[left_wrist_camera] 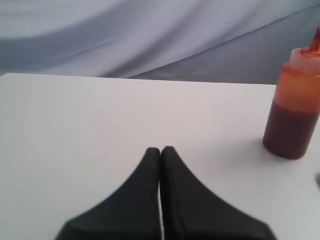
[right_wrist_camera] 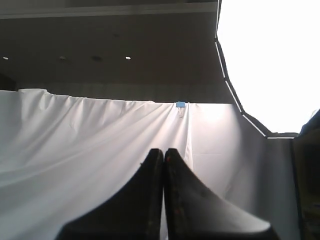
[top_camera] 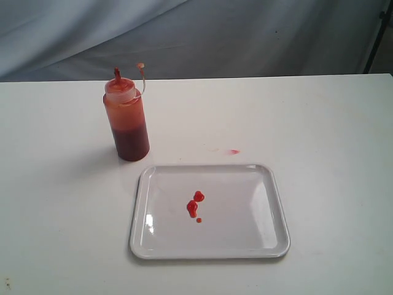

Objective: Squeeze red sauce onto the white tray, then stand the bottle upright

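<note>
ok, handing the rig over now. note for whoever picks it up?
Left gripper: jaws shut, empty, above the table, apart from the bottle.
Right gripper: jaws shut, empty, facing the backdrop cloth.
Bottle stands upright on the table behind the left corner of the white tray, tip cap off.
Red sauce: a few blobs near the tray's middle; pink smear on the table beyond it.
Done, by the look: squeeze and stand-up. Left: nothing apparent.
</note>
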Controlling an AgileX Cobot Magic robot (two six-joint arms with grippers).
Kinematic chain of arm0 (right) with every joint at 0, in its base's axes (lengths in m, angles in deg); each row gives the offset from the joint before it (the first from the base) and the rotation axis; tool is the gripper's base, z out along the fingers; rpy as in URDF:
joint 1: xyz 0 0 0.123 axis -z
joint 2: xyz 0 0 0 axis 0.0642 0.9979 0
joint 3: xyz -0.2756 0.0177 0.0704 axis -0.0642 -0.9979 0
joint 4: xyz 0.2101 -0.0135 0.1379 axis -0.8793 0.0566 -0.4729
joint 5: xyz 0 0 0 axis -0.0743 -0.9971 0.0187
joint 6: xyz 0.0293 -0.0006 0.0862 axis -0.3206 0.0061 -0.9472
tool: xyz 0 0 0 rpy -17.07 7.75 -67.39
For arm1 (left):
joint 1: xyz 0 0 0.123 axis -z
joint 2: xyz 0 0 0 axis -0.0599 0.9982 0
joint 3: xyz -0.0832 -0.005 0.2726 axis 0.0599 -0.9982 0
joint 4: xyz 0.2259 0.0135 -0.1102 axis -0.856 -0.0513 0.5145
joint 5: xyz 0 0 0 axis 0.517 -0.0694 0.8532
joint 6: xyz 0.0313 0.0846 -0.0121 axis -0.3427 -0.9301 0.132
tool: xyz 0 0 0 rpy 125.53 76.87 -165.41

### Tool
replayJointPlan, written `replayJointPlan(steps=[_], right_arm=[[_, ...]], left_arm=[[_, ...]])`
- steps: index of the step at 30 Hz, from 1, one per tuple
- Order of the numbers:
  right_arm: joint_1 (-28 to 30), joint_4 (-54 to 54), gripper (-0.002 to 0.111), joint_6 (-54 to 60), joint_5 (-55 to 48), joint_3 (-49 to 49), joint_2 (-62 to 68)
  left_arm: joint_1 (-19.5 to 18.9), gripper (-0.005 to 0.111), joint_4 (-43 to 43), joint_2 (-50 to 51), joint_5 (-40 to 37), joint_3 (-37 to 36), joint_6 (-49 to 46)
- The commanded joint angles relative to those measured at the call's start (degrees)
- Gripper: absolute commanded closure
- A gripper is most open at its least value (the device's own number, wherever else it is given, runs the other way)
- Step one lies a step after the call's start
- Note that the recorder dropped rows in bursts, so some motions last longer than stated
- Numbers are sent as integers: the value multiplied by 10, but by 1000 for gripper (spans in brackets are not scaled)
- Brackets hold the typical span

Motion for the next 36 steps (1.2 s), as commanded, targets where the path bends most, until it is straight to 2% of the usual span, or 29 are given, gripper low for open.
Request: replayJointPlan(steps=[1,16,21,25,31,36], right_arm=[[3,1,108,1,7,0,-1],[3,6,108,1,15,-14,-1],[3,12,108,1,23,-132,-1],[3,63,108,1,22,-210,-1],[3,63,108,1,20,-263,-1],[3,63,108,1,20,-267,-1]], left_arm=[[4,106,0,-2,4,-2,6],[4,106,0,-2,4,-2,6],[4,106,0,-2,4,-2,6],[4,106,0,-2,4,-2,6],[4,106,0,-2,4,-2,6],[4,106,0,-2,4,-2,6]])
